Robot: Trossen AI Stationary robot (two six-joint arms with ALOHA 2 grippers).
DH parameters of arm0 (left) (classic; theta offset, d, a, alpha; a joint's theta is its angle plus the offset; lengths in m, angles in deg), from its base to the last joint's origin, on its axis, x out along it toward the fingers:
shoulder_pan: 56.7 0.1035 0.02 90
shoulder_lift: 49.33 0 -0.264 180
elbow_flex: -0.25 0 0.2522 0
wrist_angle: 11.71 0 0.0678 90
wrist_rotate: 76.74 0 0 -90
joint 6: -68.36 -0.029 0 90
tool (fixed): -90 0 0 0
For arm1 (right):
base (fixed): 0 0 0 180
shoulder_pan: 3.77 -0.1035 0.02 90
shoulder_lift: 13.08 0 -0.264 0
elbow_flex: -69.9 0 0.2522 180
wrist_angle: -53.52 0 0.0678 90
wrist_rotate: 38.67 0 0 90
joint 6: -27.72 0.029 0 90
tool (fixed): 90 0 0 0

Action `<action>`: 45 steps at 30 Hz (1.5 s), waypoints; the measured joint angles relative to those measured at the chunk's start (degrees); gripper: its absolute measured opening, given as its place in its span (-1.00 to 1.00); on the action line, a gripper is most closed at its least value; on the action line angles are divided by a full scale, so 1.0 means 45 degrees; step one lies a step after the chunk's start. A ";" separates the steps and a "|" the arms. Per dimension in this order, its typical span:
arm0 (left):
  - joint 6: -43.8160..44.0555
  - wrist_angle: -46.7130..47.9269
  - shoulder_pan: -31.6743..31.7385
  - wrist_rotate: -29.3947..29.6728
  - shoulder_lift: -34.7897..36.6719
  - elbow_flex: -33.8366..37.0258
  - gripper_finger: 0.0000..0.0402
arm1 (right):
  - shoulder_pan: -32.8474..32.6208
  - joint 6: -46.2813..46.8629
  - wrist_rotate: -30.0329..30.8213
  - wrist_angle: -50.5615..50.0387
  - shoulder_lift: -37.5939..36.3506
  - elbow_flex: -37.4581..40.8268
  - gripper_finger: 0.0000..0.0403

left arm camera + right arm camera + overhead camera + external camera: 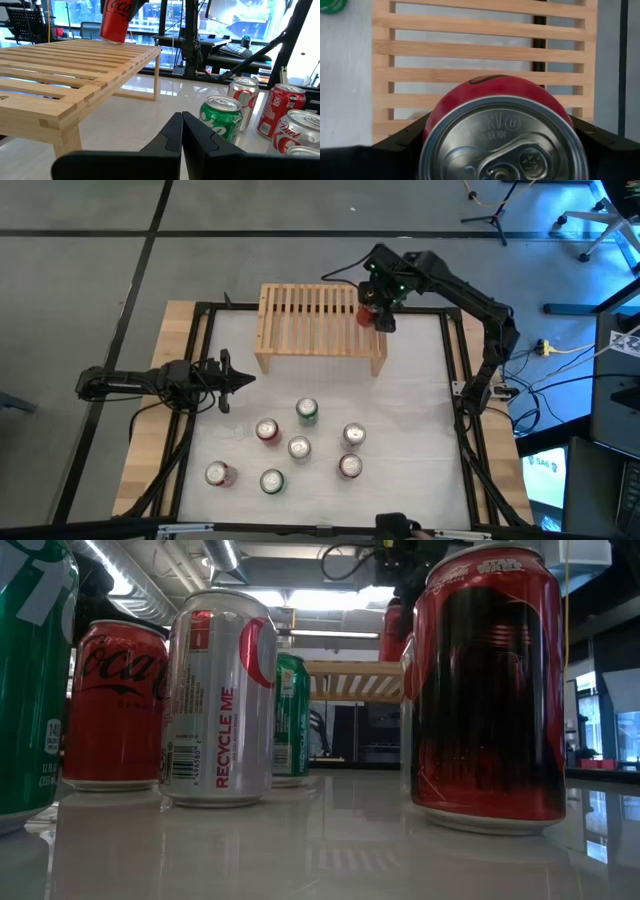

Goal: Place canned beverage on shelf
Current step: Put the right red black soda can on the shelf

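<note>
The light-wood slatted shelf (318, 326) stands at the far middle of the table. My right gripper (373, 311) is over the shelf's far right corner, shut on a red Coca-Cola can (116, 19). The can's silver top (502, 142) fills the right wrist view, with the slats (470, 50) below it. In the left wrist view the can's bottom is at the slats; I cannot tell whether it rests on them. My left gripper (238, 378) is shut and empty, well above the table's left side, left of the shelf. My right gripper pinches the red can by its side wall (434, 122), near the top, between its two fingers (402, 140). The fingers come from above, pointing down. The can stands nearly upright, a little tilted, with its bottom at the shelf's slats (112, 41).
Several cans stand on the table's near half: a green one (306, 411), red ones (267, 429) and silver ones (299, 448). The black table frame (455, 350) runs under the shelf's far part. Bare slats lie left of the held can.
</note>
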 joint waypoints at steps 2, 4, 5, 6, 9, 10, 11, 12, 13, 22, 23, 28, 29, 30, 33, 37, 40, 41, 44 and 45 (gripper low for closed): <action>0.0000 0.0003 0.0000 0.0004 0.0002 -0.0002 -1.00 | 0.0183 -0.0009 0.0000 0.0231 0.0001 0.0000 0.53; 0.0000 0.0003 0.0005 0.0005 -0.0002 -0.0002 -1.00 | 0.0375 -0.0015 -0.0021 0.0358 0.0001 0.0000 0.53; 0.0000 0.0003 0.0001 0.0000 -0.0002 0.0003 -1.00 | 0.0490 -0.0015 -0.0140 0.0403 -0.0003 0.0000 0.53; 0.0000 -0.0002 0.0005 0.0005 0.0000 -0.0002 -1.00 | 0.0614 -0.0015 -0.0303 0.0456 0.0002 0.0000 0.53; 0.0000 0.0000 0.0002 0.0003 -0.0002 -0.0002 -1.00 | 0.0949 0.0169 -0.0774 0.0458 0.0000 0.0000 0.53; 0.0000 0.0002 0.0000 0.0005 0.0002 0.0000 -1.00 | 0.1047 0.0313 -0.0889 0.0455 -0.0002 0.0000 0.53; 0.0000 0.0000 0.0000 0.0001 -0.0001 0.0001 -1.00 | 0.1133 0.0463 -0.0972 0.0455 0.0002 0.0000 0.53; 0.0000 0.0003 0.0001 0.0004 -0.0002 0.0003 -1.00 | 0.1207 0.0625 -0.1006 0.0450 0.0002 0.0000 0.53; 0.0000 0.0003 0.0000 0.0000 0.0001 0.0001 -1.00 | 0.1222 0.0705 -0.1001 0.0436 0.0002 0.0000 0.53; -0.0005 -0.0002 0.0000 0.0005 -0.0002 -0.0002 -1.00 | 0.1252 0.0767 -0.1348 0.0395 0.0000 0.0000 0.53; 0.0000 0.0003 0.0001 0.0005 -0.0002 -0.0001 -1.00 | 0.1252 0.0767 -0.1359 0.0396 0.0001 0.0000 0.53; 0.0000 0.0000 0.0000 0.0005 -0.0002 -0.0001 -1.00 | 0.1266 0.0767 -0.1351 0.0400 0.0001 0.0000 0.53; 0.0000 -0.0001 0.0000 0.0005 -0.0001 -0.0002 -1.00 | 0.1266 0.0767 -0.1351 0.0408 0.0001 0.0000 0.53; 0.0000 0.0003 0.0002 0.0005 -0.0002 -0.0002 -1.00 | 0.1266 0.0763 -0.1351 0.0422 -0.0003 0.0000 0.53; -0.0003 -0.0002 0.0000 0.0005 0.0000 -0.0002 -1.00 | 0.1266 0.0763 -0.1351 0.0436 -0.0002 0.0000 0.53; 0.0000 -0.0002 0.0004 0.0005 0.0002 0.0003 -1.00 | 0.1257 0.0763 -0.1354 0.0440 0.0000 0.0000 0.53; 0.0000 0.0003 0.0000 0.0005 -0.0001 -0.0001 -1.00 | 0.1257 0.0762 -0.1351 0.0445 0.0000 0.0000 0.53; 0.0000 0.0001 0.0003 0.0005 -0.0002 0.0001 -1.00 | 0.1257 0.0763 -0.1351 0.0448 0.0000 0.0000 0.53; 0.0000 0.0000 0.0000 0.0005 0.0002 0.0002 -1.00 | 0.1257 0.0761 -0.1351 0.0447 -0.0001 0.0000 0.53; 0.0000 0.0003 0.0000 0.0005 -0.0001 0.0003 -1.00 | 0.1257 0.0758 -0.1348 0.0445 -0.0003 0.0000 0.53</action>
